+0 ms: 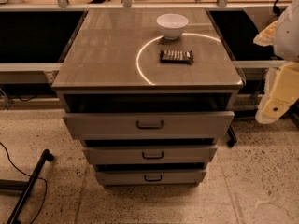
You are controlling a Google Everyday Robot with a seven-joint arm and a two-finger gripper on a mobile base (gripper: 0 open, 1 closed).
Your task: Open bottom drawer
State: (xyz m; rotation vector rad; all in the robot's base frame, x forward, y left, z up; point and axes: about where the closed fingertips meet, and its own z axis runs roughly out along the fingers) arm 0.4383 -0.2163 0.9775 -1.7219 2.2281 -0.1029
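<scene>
1. Camera view looks down on the grey cabinet (pixel 117 55). The bottom drawer (pixel 121 177) is the lowest and shallowest of its three fronts, close above the floor, with a small dark bar handle (pixel 153 178) in its middle.
2. For a good step, I think the gripper (pixel 275 101) must go low and to the front centre, meet this bar squarely and close around it, not around the middle drawer's handle (pixel 153 155) just above.
3. Then the pull should be straight outward along the drawer's travel, because a sideways pull could jam it.
4. A gentle pull is better (a white bowl (pixel 172 24) and a dark packet (pixel 176 56) stand on the top).
5. The gripper hangs at the right edge, beside the cabinet above top-drawer height, well apart from the handle. It is open.
6. The arm's cream shell seems to point downward and slightly left, and it is only partly in view.
</scene>
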